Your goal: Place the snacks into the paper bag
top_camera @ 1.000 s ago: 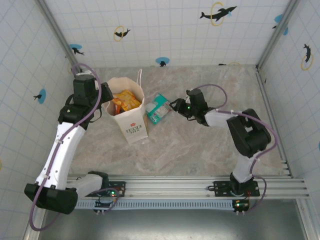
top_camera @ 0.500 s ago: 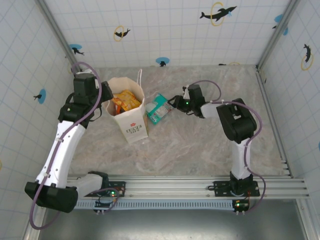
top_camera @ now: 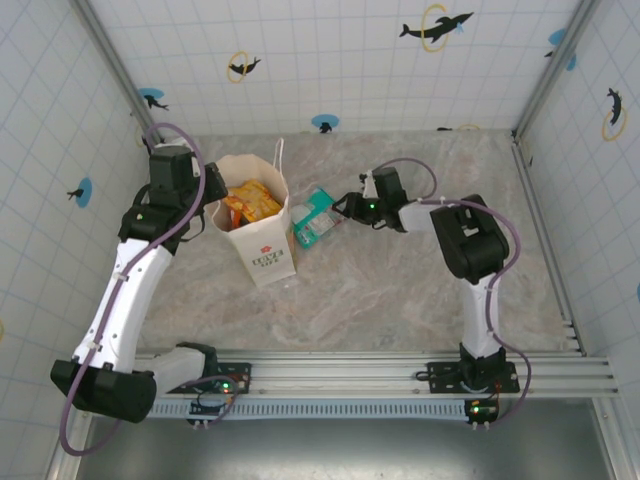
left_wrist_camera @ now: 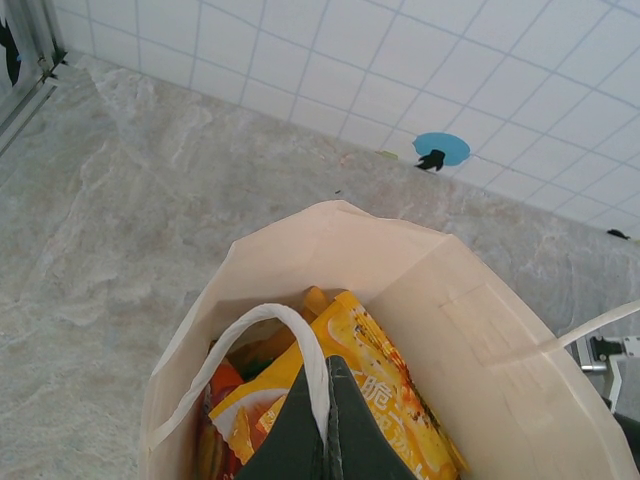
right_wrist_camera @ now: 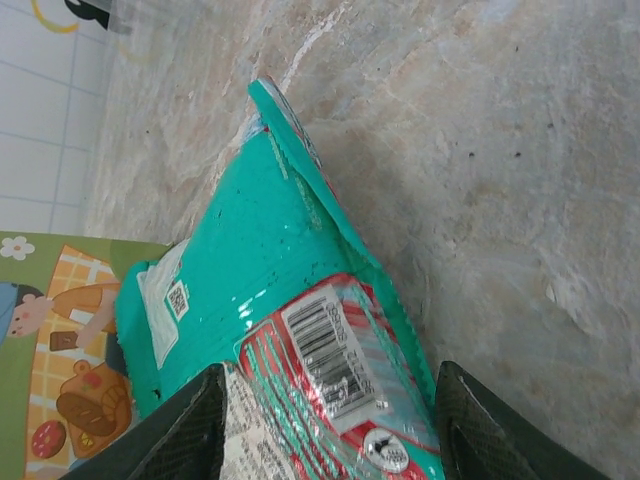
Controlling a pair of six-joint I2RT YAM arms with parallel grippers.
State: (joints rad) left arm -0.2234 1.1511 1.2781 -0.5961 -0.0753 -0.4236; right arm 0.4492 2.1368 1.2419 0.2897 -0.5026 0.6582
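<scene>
Left pincer (left_wrist_camera: 325, 430) clamped shut on the cord handle (left_wrist_camera: 268, 318) of the paper bag (left_wrist_camera: 470, 330), orange-yellow packet (left_wrist_camera: 385, 375) inside, right pincer (right_wrist_camera: 335, 430) part-open astride the teal packet (right_wrist_camera: 250, 260) lying on the surface (right_wrist_camera: 500, 150)

Bag (top_camera: 266, 252) holds orange snacks (left_wrist_camera: 385, 390); teal packet (right_wrist_camera: 262, 268) perhaps touching.

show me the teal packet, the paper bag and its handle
teal packet (right_wrist_camera: 265, 260), right wrist view, glossy teal face
paper bag (top_camera: 268, 258), top view, side wall by the logo
handle (left_wrist_camera: 268, 312), left wrist view, top of loop
</scene>
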